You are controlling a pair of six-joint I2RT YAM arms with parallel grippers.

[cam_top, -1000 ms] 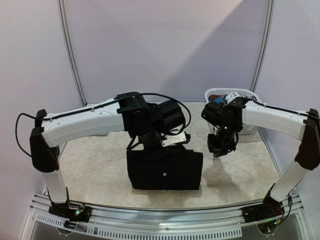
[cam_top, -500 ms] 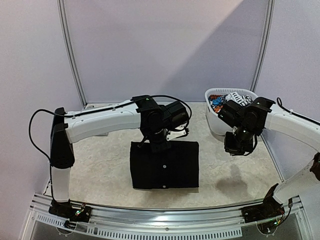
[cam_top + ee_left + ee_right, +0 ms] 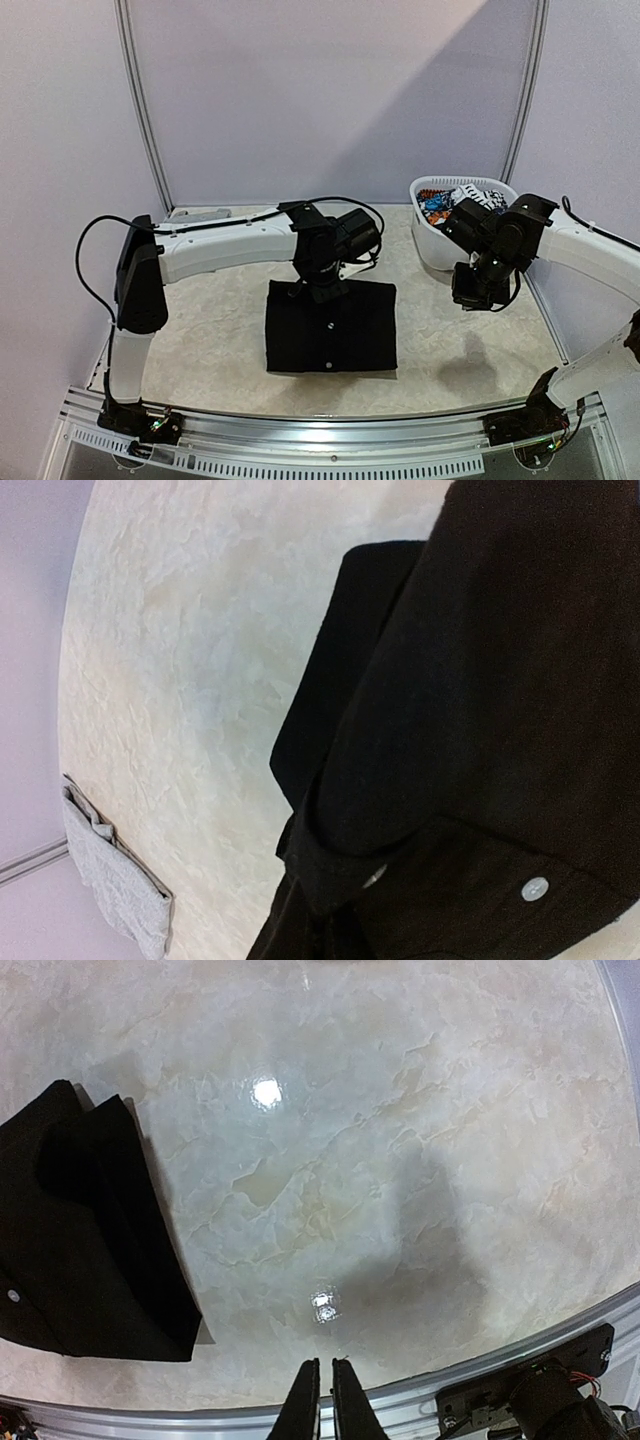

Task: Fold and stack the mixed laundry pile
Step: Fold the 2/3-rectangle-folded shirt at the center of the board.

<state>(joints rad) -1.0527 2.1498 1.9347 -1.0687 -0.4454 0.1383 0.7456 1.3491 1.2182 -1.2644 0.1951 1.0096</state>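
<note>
A large black buttoned garment (image 3: 330, 330) lies folded into a rectangle in the middle of the table. My left gripper (image 3: 322, 292) sits at its back edge, shut on the black garment; in the left wrist view the black cloth (image 3: 500, 680) bunches over the fingers and hides them. My right gripper (image 3: 478, 298) hangs in the air right of the garment, in front of the basket. Its fingertips (image 3: 326, 1368) are shut with nothing between them, above bare table. The black garment (image 3: 80, 1260) shows at the left of the right wrist view.
A white plastic laundry basket (image 3: 432, 245) stands at the back right with a printed piece (image 3: 445, 200) and other cloth inside. A folded light grey top (image 3: 198, 213) (image 3: 120, 885) lies at the back left. A metal rail (image 3: 330, 440) runs along the near edge.
The left arm has carried the black garment back and lowered it flatter onto the table. The right arm has swung right towards the basket, its jaws staying shut.
</note>
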